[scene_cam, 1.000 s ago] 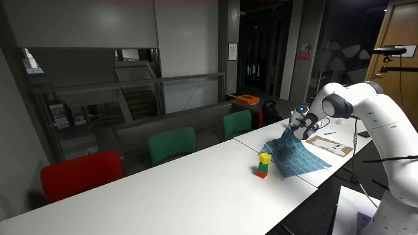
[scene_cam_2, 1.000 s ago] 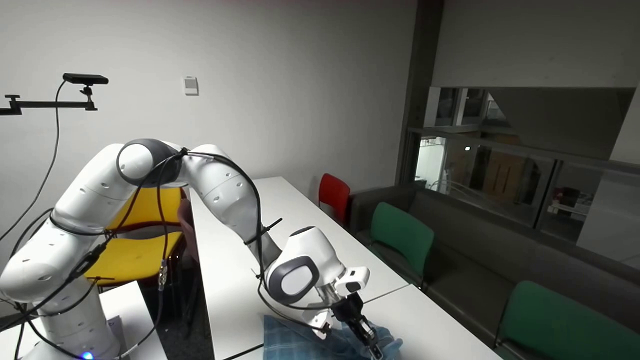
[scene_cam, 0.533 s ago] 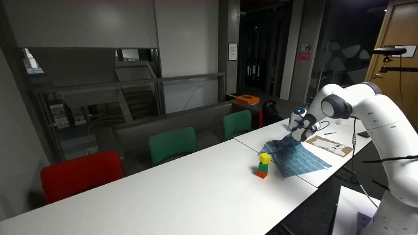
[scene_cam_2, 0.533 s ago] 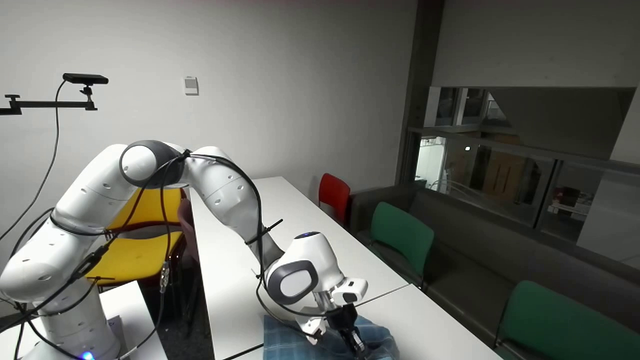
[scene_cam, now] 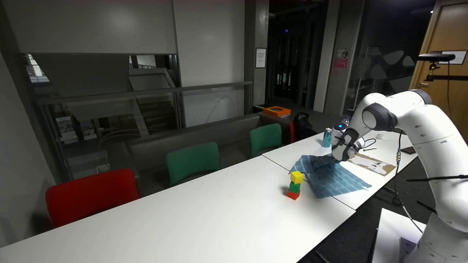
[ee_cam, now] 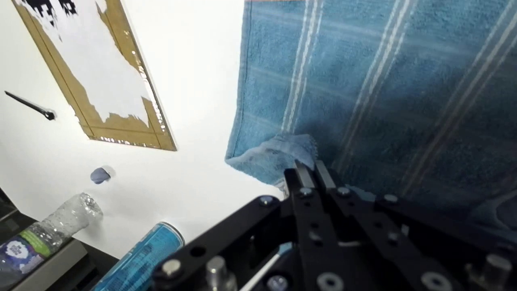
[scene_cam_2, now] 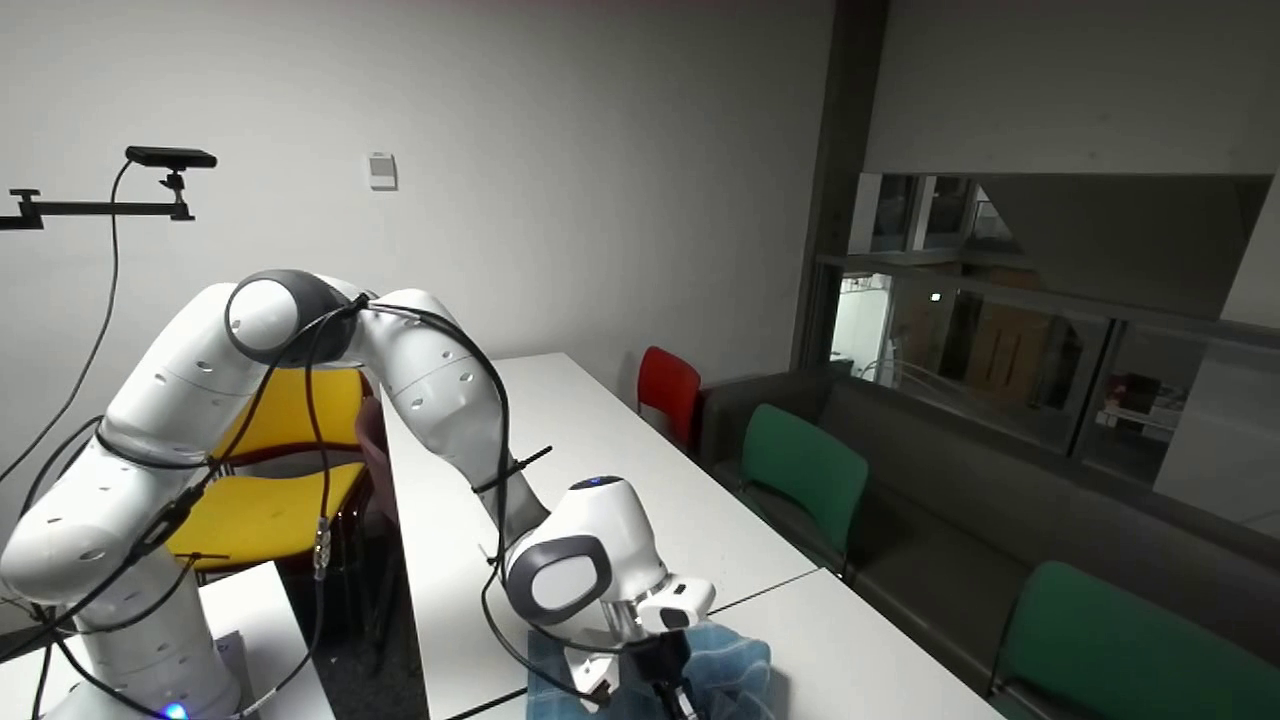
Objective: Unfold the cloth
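Arm (scene_cam_2: 425, 378) drawn back slightly | wrist (scene_cam_2: 600, 535) angled down over cloth (scene_cam: 331, 179) | claw (ee_cam: 312, 169) nearly closed, seemingly pinching cloth (shadowy there)

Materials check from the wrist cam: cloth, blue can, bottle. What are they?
Cloth: soft textile, maybe cotton terry, matt; fuzzy pile and hemmed edge.
Blue can: probably printed thin metal, slight sheen; narrow rim at its end.
Bottle: likely thin clear plastic, glossy; see-through, crinkled, bright highlights.
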Robot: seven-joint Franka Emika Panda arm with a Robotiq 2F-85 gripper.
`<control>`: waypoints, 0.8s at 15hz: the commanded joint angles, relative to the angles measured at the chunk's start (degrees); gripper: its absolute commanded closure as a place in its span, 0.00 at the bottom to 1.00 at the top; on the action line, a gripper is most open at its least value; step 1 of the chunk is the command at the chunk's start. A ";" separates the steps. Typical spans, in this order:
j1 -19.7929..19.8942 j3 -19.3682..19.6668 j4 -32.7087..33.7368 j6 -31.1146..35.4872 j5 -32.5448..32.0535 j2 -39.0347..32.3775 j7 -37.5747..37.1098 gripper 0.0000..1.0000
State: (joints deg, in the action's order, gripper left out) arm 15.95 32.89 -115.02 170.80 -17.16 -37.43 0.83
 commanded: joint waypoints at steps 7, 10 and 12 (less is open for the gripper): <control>-2.75 5.18 -13.20 5.05 1.14 6.76 0.40 0.99; -3.43 5.29 -15.41 5.29 0.78 7.66 0.72 0.99; -4.45 5.52 -17.11 5.66 0.30 8.23 1.00 0.99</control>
State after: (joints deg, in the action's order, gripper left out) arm 14.12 36.61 -127.35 174.68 -16.92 -32.52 0.70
